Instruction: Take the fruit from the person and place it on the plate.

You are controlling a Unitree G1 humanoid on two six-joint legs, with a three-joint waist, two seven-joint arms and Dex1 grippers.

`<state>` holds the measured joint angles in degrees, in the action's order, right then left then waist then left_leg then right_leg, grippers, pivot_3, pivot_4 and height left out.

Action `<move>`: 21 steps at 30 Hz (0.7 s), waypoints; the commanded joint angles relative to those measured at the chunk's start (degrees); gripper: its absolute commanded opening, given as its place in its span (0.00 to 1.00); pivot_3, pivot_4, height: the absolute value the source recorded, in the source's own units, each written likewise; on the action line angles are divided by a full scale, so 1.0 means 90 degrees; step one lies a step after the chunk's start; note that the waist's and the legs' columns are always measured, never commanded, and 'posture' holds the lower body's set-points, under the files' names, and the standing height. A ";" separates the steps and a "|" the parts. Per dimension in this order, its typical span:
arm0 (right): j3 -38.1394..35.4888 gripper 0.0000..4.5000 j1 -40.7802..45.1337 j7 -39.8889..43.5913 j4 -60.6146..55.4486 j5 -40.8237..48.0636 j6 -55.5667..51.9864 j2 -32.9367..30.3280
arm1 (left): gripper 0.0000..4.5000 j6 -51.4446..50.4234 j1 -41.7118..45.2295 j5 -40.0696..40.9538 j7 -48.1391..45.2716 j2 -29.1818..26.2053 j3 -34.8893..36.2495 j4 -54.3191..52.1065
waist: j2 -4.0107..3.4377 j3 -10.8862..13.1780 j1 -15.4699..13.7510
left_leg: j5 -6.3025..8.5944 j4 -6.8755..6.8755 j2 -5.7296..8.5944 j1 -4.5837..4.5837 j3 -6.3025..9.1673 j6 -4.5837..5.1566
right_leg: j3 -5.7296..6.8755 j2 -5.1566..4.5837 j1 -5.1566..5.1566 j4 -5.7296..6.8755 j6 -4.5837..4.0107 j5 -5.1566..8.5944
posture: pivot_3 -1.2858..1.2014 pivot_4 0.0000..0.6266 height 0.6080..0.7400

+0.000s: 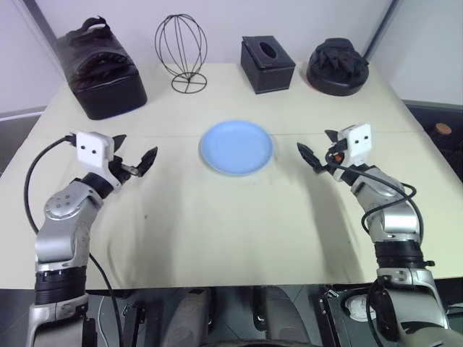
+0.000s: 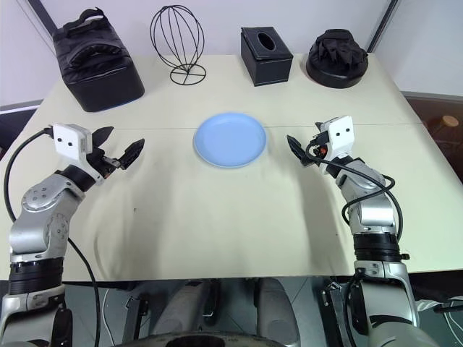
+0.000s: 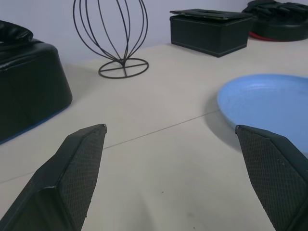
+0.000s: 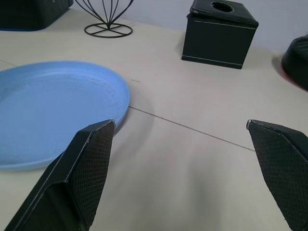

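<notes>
Fingers [image 3: 79, 168] of the left gripper [image 1: 134, 160] spread wide apart, nothing between them, held above the desk [image 1: 239, 231] on its left side and aimed toward the middle. Fingers [image 4: 84, 168] of the right gripper [image 1: 318, 153] also spread wide, holding nothing, above the right side of the desk and aimed inward toward the middle. Between the two grippers, well apart from both, the light blue plate [image 1: 236, 147], lying flat near the centre of the desk, with nothing on it. Beyond the plate, along the far edge of the desk, four things in a row: at the far left a black padded bag [image 1: 101, 69], then a black wire stand shaped like an egg [image 1: 181, 52], then a black tissue box [image 1: 268, 63] with an oval opening on top, and at the far right a round black holder [image 1: 338, 66] with dark crumpled material in it. A thin line crossing the desk surface under the back part of the plate.
</notes>
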<state>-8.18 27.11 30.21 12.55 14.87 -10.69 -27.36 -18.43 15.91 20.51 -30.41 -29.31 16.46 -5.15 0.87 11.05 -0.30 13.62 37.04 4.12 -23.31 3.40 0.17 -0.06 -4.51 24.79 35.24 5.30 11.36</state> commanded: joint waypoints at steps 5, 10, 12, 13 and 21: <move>-0.0145 1.00 0.0045 0.0008 -0.0123 0.0039 0.0124 -0.0016 | 0.99 0.0098 0.0097 0.0112 0.0038 -0.0062 0.0119 -0.0134 | 0.0000 0.0000 0.0000 | 0.0000 0.0000 0.0000 0.0000 0.0000 0.0000 | 0.0000 -0.0001 0.0000 0.0000 0.0000 0.0000 | 0.52 0.24 1.00; -0.0146 1.00 0.0034 -0.0010 -0.0138 0.0034 0.0120 -0.0009 | 0.99 0.0184 0.0101 0.0058 0.0019 -0.0094 0.0084 -0.0088 | 0.0000 0.0000 0.0000 | 0.0000 0.0000 0.0000 0.0000 0.0000 0.0000 | 0.0000 0.0000 0.0000 0.0000 0.0000 0.0000 | 0.52 0.24 1.00; -0.0151 1.00 0.0020 -0.0013 -0.0146 0.0035 0.0124 -0.0010 | 0.99 0.0270 0.0104 -0.0011 0.0037 -0.0100 0.0064 -0.0071 | 0.0000 0.0000 0.0000 | 0.0000 0.0000 0.0000 0.0000 0.0000 0.0000 | 0.0000 0.0000 0.0000 0.0000 0.0000 0.0000 | 0.52 0.24 1.00; -0.0150 1.00 0.0025 -0.0016 -0.0136 0.0032 0.0128 -0.0007 | 0.99 0.0281 0.0117 -0.0017 0.0036 -0.0099 0.0061 -0.0052 | 0.0000 0.0000 0.0000 | 0.0000 0.0000 0.0000 0.0000 0.0000 0.0000 | 0.0000 0.0000 0.0000 0.0000 0.0000 0.0000 | 0.52 0.24 1.00; -0.0147 1.00 0.0037 -0.0023 -0.0109 0.0023 0.0142 -0.0003 | 0.99 0.0294 0.0146 -0.0026 0.0018 -0.0109 0.0052 -0.0009 | 0.0000 0.0000 0.0000 | 0.0000 -0.0001 0.0000 0.0000 0.0001 0.0000 | 0.0000 -0.0001 0.0000 -0.0001 0.0000 0.0000 | 0.52 0.24 1.00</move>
<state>-8.19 27.10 30.14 12.55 14.79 -10.69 -27.36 -16.99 16.21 20.50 -30.24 -29.28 16.51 -4.60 0.87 11.05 -0.30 13.62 37.04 4.12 -23.31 3.41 0.17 -0.06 -4.51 24.79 35.24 5.30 11.36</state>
